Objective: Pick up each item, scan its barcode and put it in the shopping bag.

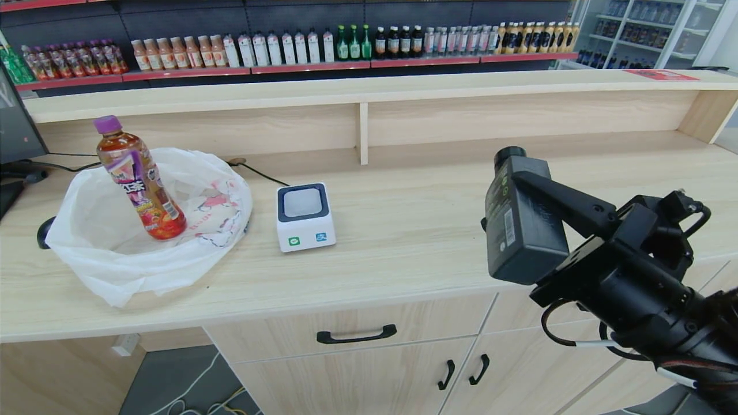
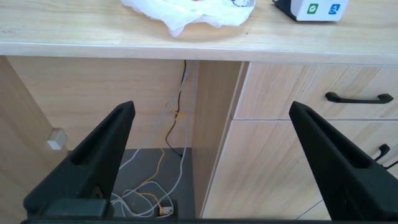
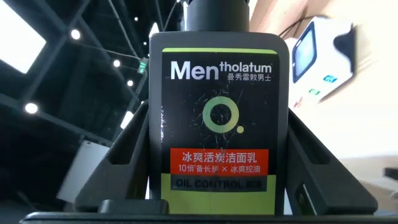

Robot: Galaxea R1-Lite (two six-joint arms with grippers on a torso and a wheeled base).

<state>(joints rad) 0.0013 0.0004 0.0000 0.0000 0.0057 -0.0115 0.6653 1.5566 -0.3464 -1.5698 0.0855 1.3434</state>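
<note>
Up above the bench (image 1: 403, 248), right of the scanner (image 1: 304, 216): black face wash bottle (image 1: 519, 230), pinched at its 2 narrow sides by the right tool (image 3: 217, 112). Hard, smooth plastic, likely light, maybe slippery. Best gripped mid-body, barcode (image 1: 509, 227) bare. Down low, left tool (image 2: 211, 109) wide open.

Matte black right arm (image 1: 651, 276) (black and white cables (image 1: 582, 344) looped beneath); long, angular jaws.

Table (image 1: 403, 242): shopping bag (image 1: 104, 253) with a seemingly tilted bottle (image 1: 140, 181) inside, left of the scanner (image 1: 304, 216); flask (image 1: 513, 248) in right gripper (image 1: 530, 225), right of it.
</note>
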